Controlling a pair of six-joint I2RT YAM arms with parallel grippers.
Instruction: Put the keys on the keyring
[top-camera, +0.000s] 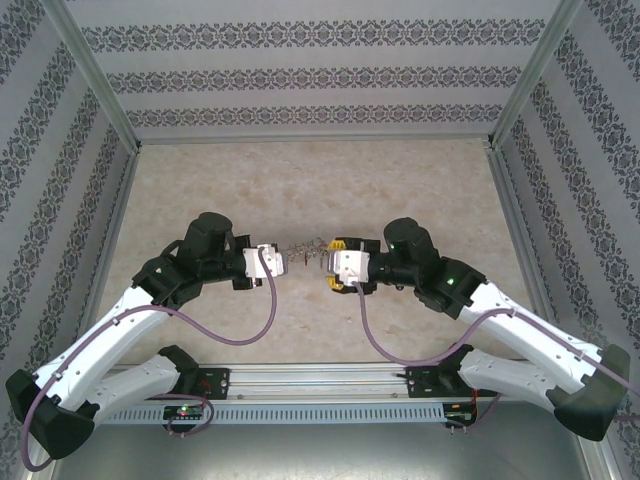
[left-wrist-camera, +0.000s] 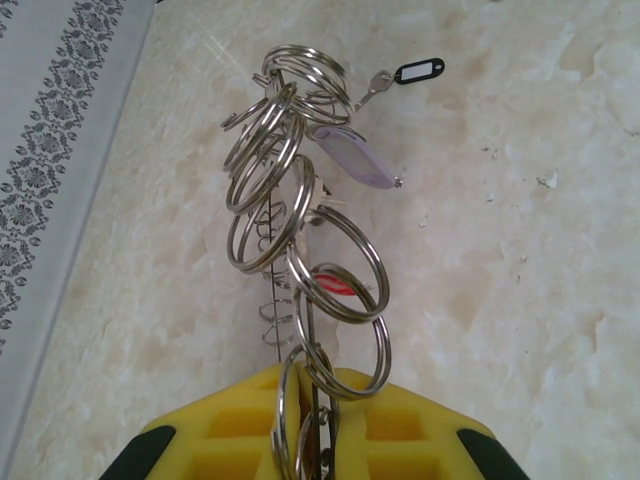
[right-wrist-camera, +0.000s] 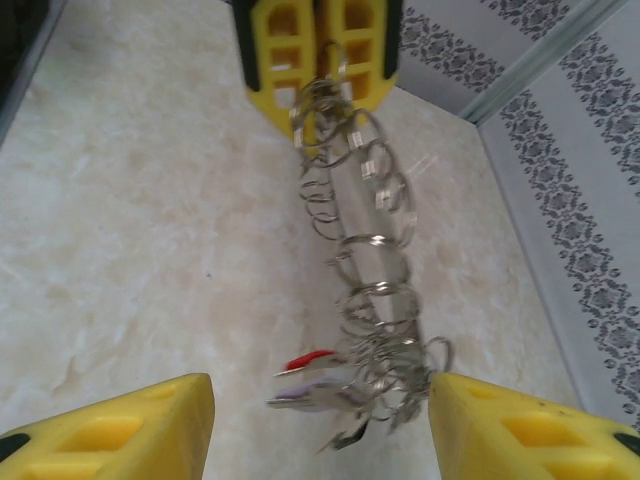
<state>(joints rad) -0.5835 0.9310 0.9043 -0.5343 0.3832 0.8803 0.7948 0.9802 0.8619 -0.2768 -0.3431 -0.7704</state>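
Arms meet over the middle of the marbled table (top-camera: 250, 180). In the gap between them we see the keyring (top-camera: 305, 248), a bunch of thin silvery rings strung out in a line.

The left gripper (left-wrist-camera: 315, 400) is clamped on one end of it. In the left wrist view we see its yellow pads pressed together with a few rings pinched between them, and the rest of the bunch stretches away from the camera. Along it we make out a pale purple tag (left-wrist-camera: 352, 158) and a small red piece (left-wrist-camera: 335, 283).

At the far end sits a tiny key (left-wrist-camera: 375, 88) with a black tag (left-wrist-camera: 418, 71). It hangs from the rings.

The right gripper (right-wrist-camera: 320, 420) stands with its fingers well apart. The free end of the bunch lies between them, nearer the right-hand finger in the wrist view, and we cannot tell whether it touches that finger.
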